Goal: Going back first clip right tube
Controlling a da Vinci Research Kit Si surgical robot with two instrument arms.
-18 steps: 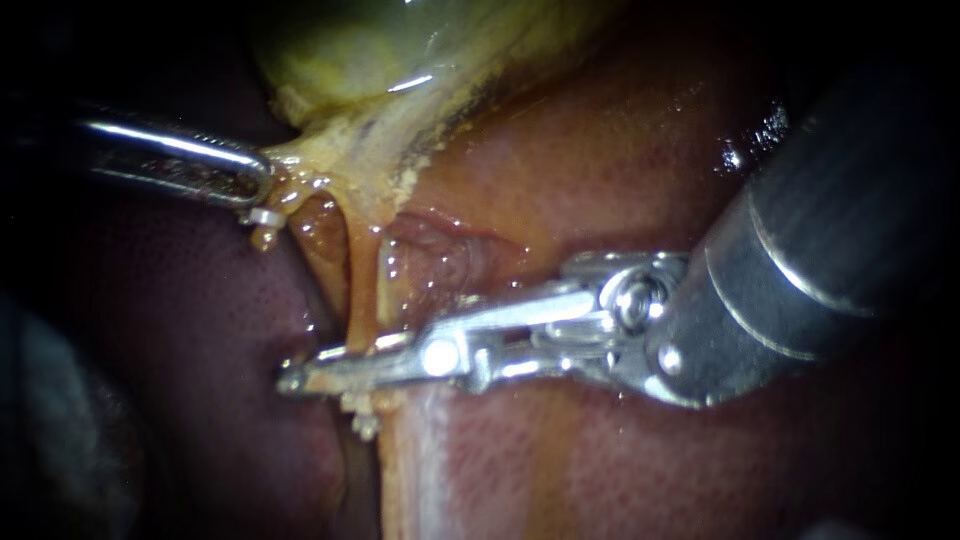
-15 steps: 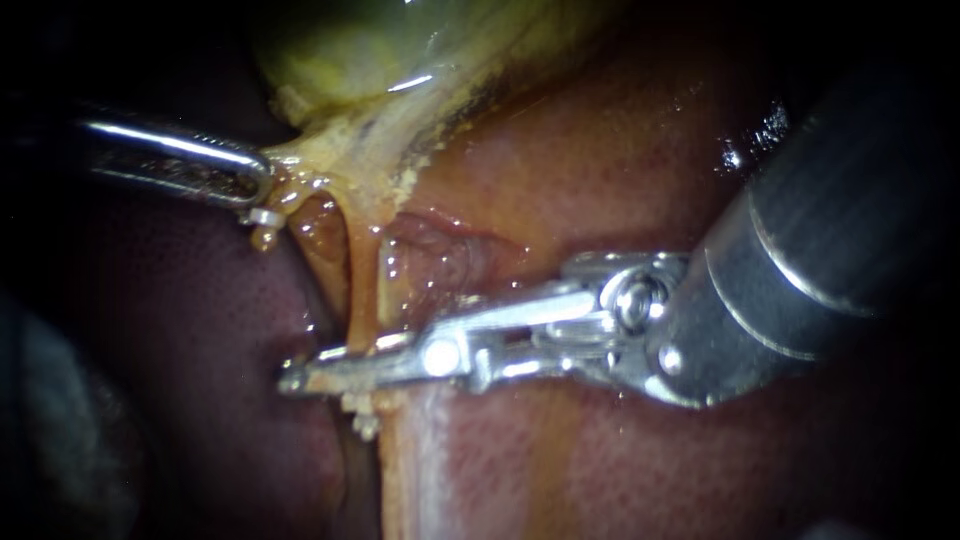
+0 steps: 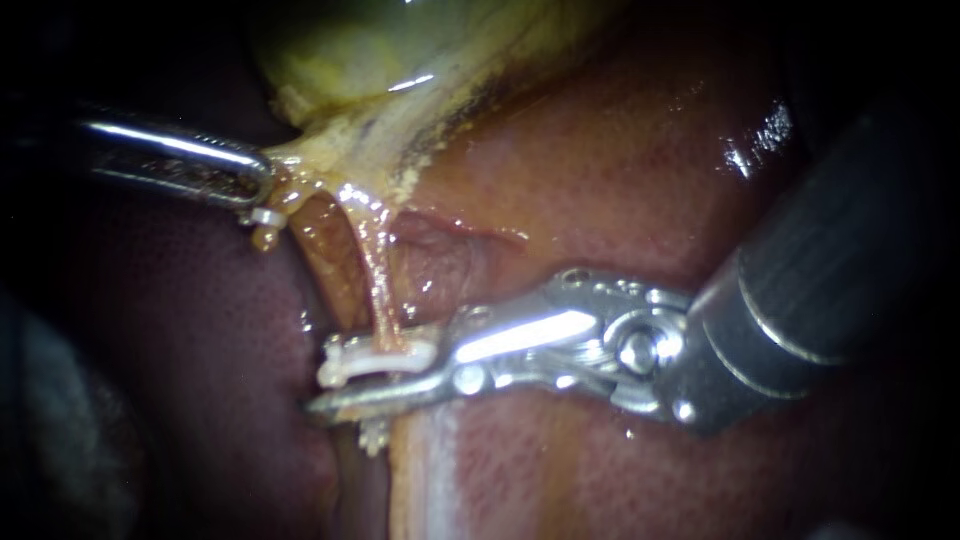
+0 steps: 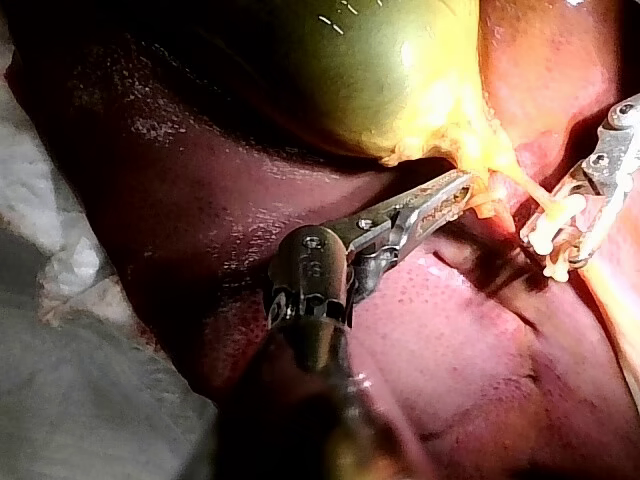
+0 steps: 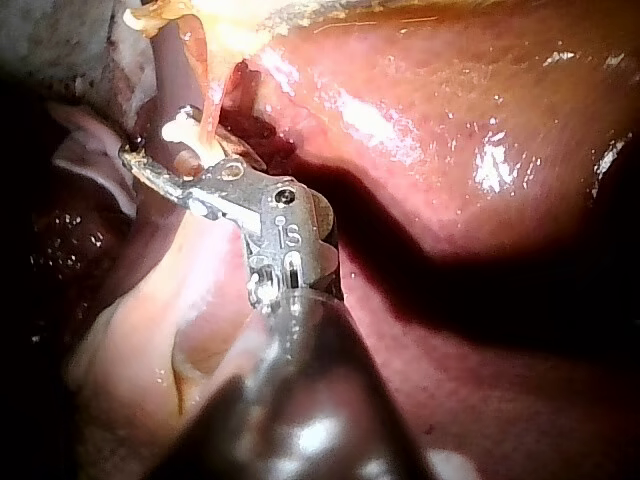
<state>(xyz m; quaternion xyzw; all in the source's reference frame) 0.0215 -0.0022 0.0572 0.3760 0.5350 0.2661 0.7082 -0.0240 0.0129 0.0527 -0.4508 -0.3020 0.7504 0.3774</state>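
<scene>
Over wet red liver, beneath the yellow-green gallbladder: gripping the gallbladder's yellowish lower edge with the left instrument, jaws clamped on that tissue, pulling the right tube taut. Holding the right instrument with jaws parted, a white clip lying between them, seated across that tube low down. Judging the step as backing away from the clip. Doing it well: holding the jaws apart, sliding straight back along the shaft's line, avoiding any snag on clip or tube, not slackening the left pull.

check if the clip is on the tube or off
On: the white clip sits across the tube, an end showing on each side.
</scene>
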